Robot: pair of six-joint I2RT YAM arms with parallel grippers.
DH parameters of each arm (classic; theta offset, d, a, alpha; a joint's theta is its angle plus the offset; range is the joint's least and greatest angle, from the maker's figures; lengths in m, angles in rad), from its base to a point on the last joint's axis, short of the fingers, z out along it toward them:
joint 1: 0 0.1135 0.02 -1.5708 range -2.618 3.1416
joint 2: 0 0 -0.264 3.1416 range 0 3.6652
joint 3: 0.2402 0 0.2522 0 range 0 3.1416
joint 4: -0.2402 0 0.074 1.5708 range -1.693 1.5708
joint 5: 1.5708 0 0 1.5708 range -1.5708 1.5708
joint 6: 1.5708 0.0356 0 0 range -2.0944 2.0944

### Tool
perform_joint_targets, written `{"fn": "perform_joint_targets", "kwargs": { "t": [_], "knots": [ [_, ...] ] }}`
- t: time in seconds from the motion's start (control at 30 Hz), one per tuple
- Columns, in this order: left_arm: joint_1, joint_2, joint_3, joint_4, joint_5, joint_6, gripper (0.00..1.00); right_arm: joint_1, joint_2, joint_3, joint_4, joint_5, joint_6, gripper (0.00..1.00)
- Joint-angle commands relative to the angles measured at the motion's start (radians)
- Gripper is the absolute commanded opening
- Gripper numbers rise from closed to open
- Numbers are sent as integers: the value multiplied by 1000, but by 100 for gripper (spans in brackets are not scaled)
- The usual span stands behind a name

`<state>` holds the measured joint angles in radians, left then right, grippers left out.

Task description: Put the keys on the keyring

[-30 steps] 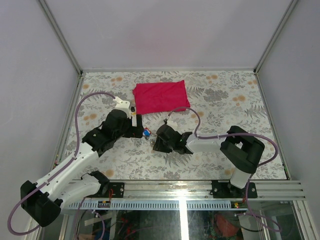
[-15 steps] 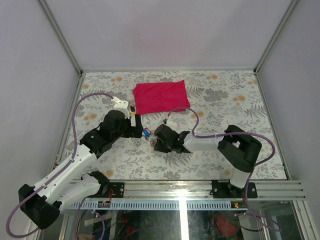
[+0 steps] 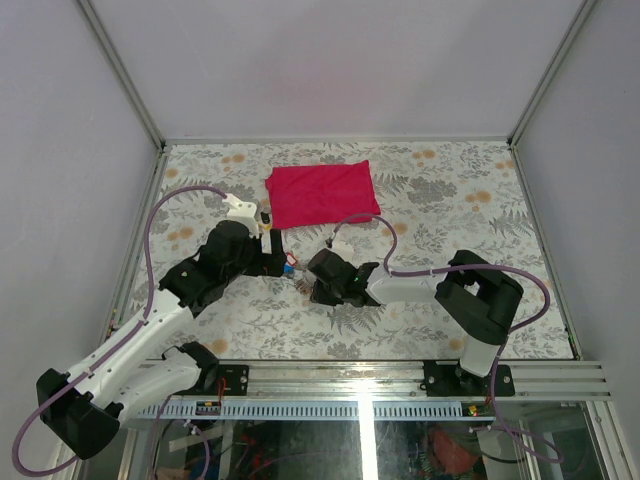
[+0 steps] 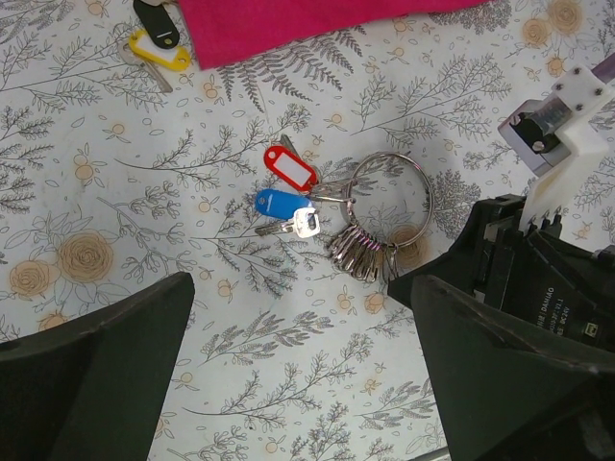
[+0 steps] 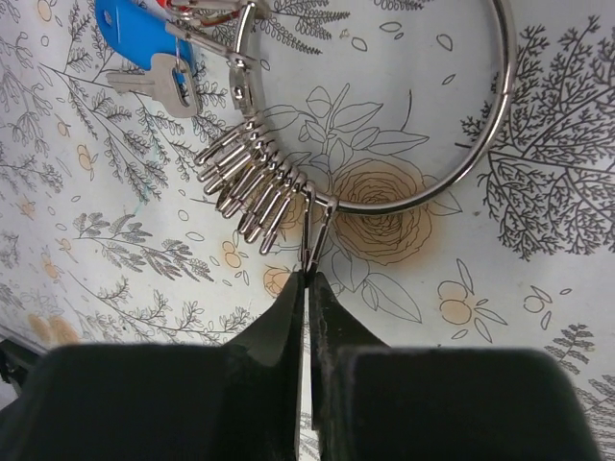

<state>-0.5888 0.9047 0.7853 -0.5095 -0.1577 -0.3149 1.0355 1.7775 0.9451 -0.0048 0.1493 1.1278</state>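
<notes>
The silver keyring lies on the floral table and carries a red-tagged key, a blue-tagged key and a bunch of metal clips. A yellow-tagged key and a black-tagged key lie loose by the red cloth. My right gripper is shut, pinching the tip of one clip on the keyring; the blue key is at the upper left. My left gripper is open wide and empty, hovering just short of the keys.
The red cloth lies flat at the back middle of the table. The two grippers nearly meet at the table's centre. The right arm's wrist crowds the right side of the left wrist view.
The right gripper has closed on a clip on the ring. The left gripper has risen slightly, still wide open.
</notes>
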Motion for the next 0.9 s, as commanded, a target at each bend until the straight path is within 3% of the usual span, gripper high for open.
{"fn": "perform_joint_targets", "kwargs": {
  "t": [0.0, 0.17, 0.53, 0.7, 0.87],
  "knots": [
    [1, -11, -9, 17, -7, 23, 100, 13, -44, 27, -17, 68, -85, 0],
    [1, -20, -5, 18, -4, 28, 100, 13, -136, 3, -53, 102, -205, 0],
    [1, -162, -52, 130, 107, 56, 100, 11, -335, 60, -255, -22, -720, 0],
    [1, -245, -87, 217, 166, 82, 100, 9, -409, 131, -378, -110, -880, 0],
    [1, -352, -166, 407, 302, 107, 100, 9, -475, 212, -492, -183, -983, 0]
  ]
}}
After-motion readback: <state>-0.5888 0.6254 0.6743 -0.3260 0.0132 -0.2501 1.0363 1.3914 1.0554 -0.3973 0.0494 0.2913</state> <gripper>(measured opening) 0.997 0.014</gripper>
